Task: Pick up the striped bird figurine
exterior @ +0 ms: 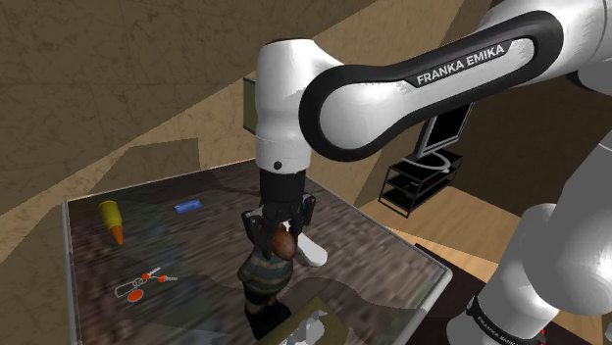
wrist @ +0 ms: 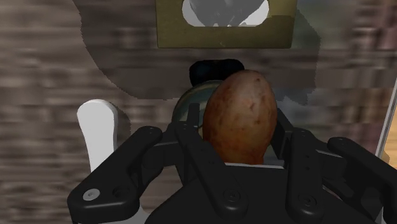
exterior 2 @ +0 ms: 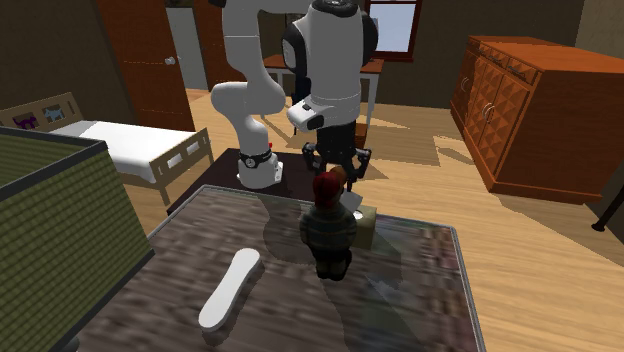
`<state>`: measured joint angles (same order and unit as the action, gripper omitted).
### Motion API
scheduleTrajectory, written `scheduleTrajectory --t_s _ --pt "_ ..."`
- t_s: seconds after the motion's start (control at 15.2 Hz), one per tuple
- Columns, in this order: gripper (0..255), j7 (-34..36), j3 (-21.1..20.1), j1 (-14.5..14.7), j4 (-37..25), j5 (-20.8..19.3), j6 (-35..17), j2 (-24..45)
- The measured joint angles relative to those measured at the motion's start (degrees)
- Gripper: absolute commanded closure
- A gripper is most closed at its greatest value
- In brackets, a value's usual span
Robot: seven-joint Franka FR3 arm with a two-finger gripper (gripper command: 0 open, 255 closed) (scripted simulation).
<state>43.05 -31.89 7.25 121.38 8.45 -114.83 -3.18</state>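
Item 1. Gripper (exterior: 280,227), all black, on the white arm (exterior: 412,78): hanging straight down over the table (exterior: 196,245) and straddling the top of the figurine. Whether it is gripping the head or merely standing around it cannot be told.

Item 2. Striped bird figurine (exterior: 265,276): standing upright on the table directly under the gripper. Its brown egg-shaped head (wrist: 240,118) is sitting inside the gripper, the dark striped body is showing just below it, and the black base (exterior: 265,316) is resting on the tabletop.

Item 3. Long white piece (exterior 2: 230,290), rounded at the ends: lying flat on the table just beside the gripper and close by the figurine.

Item 4. Olive box (wrist: 222,37) with a pale window in its face: sitting on the table near the gripper, on the far side of the figurine from the white piece.

Item 5. Yellow-and-orange pointed piece (exterior: 112,220), small blue flat piece (exterior: 186,206), and white-and-orange piece (exterior: 142,284): all lying well apart from the gripper, toward the shoulder view's left.
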Motion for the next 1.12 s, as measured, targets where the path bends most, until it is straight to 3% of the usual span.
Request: scheduleTrajectory --t_s 1.12 --pt "255 -0.1 0.9 -0.4 -8.2 1.0 11.1 -3.1"
